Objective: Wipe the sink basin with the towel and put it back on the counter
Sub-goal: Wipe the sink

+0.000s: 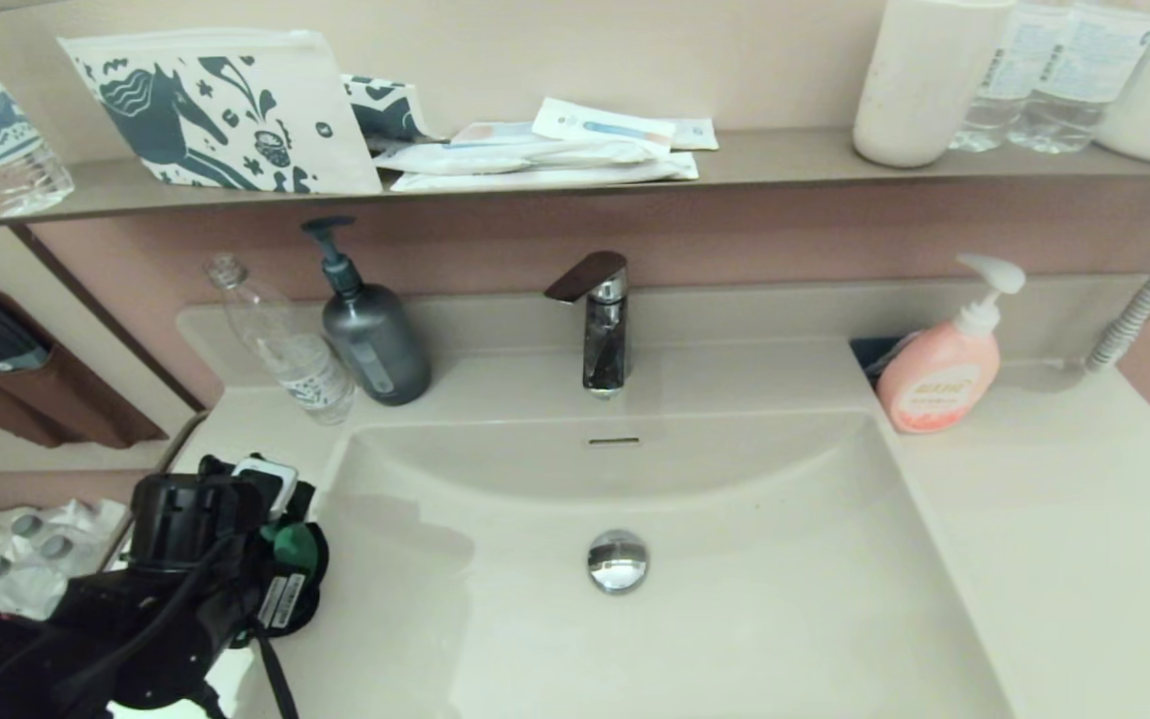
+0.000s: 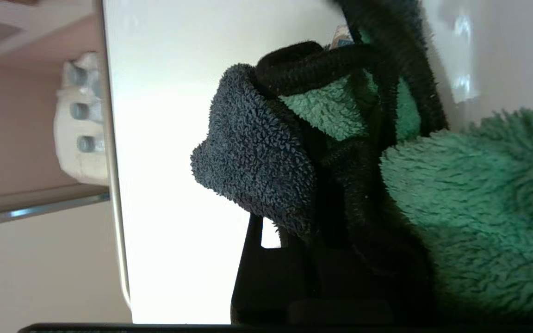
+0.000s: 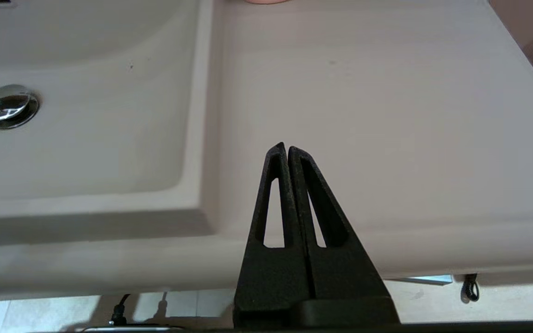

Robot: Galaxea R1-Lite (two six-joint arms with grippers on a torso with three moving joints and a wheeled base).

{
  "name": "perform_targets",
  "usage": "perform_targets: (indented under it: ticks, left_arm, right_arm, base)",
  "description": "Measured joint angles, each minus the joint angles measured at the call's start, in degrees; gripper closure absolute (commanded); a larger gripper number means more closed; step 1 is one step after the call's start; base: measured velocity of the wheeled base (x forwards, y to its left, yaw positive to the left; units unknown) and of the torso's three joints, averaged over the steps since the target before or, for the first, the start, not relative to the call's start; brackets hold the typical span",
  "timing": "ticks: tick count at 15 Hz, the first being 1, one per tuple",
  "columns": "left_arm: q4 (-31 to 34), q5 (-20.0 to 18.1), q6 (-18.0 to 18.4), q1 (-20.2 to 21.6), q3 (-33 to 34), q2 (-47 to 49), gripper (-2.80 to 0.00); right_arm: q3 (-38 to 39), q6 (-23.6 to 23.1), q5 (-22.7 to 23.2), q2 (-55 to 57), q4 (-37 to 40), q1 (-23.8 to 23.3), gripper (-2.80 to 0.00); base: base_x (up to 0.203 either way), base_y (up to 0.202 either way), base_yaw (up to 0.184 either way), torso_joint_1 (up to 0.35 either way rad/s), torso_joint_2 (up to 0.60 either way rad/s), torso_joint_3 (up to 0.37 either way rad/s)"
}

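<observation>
From the head view, your left gripper (image 1: 281, 539) sits over the counter (image 1: 1054, 519) beside the sink basin (image 1: 735, 619). Left wrist: jaws clamped on the soft, light, floppy towel (image 2: 257, 152); hold a bunched fold. Right wrist: right gripper (image 3: 286, 149) closed, empty.

pink soap bottle (image 1: 942, 374): a pale label with reddish characters is being shown, too small to be read.
grey pump bottle (image 1: 373, 345): a small label is being carried, illegible.
clear plastic bottle (image 1: 287, 345): a printed wrap is being shown, unreadable.
shelf sachets (image 1: 575, 145): print is being displayed, not legible.
legible text: none is being made out anywhere.
</observation>
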Motion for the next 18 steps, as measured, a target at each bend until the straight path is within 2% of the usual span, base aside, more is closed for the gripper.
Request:
perform_targets:
  ticks: [3, 5, 9, 11, 14, 16, 18]
  left_arm:
    - [0.2, 0.0, 0.5, 0.0, 1.8, -3.8, 0.0]
    - [0.1, 0.2, 2.1, 0.5, 1.9, -5.3, 0.0]
    - [0.5, 0.2, 4.1, 0.8, -0.1, -6.8, 0.0]
    - [5.7, 0.0, 4.1, 0.9, -3.9, -7.9, 0.0]
    - [20.6, -1.4, 1.3, 1.1, -12.2, -11.1, 0.0]
    - [28.5, -4.4, 0.1, 2.0, -16.7, -12.6, 0.0]
    - [33.1, -9.5, -0.1, 4.3, -19.7, -13.3, 0.0]
  right_arm:
    - [0.0, 0.0, 0.0, 0.0, 0.1, 0.2, 0.0]
    - [0.0, 0.0, 0.0, 0.0, 0.0, 0.1, 0.0]
    - [0.0, 0.0, 0.0, 0.0, 0.0, 0.1, 0.0]
    - [0.0, 0.0, 0.0, 0.0, 0.0, 0.1, 0.0]
    - [0.0, 0.0, 0.0, 0.0, 0.0, 0.1, 0.0]
    - [0.0, 0.0, 0.0, 0.0, 0.0, 0.1, 0.0]
    - [0.0, 0.0, 0.0, 0.0, 0.0, 0.1, 0.0]
  base:
    - [0.0, 0.0, 0.0, 0.0, 0.0, 0.0]
    - [0.0, 0.0, 0.0, 0.0, 0.0, 0.0]
    - [0.0, 0.0, 0.0, 0.0, 0.0, 0.0]
    - [0.0, 0.0, 0.0, 0.0, 0.0, 0.0]
    - [0.0, 0.0, 0.0, 0.0, 0.0, 0.0]
    - [0.0, 0.0, 0.0, 0.0, 0.0, 0.0]
    - [0.0, 0.0, 0.0, 0.0, 0.0, 0.0]
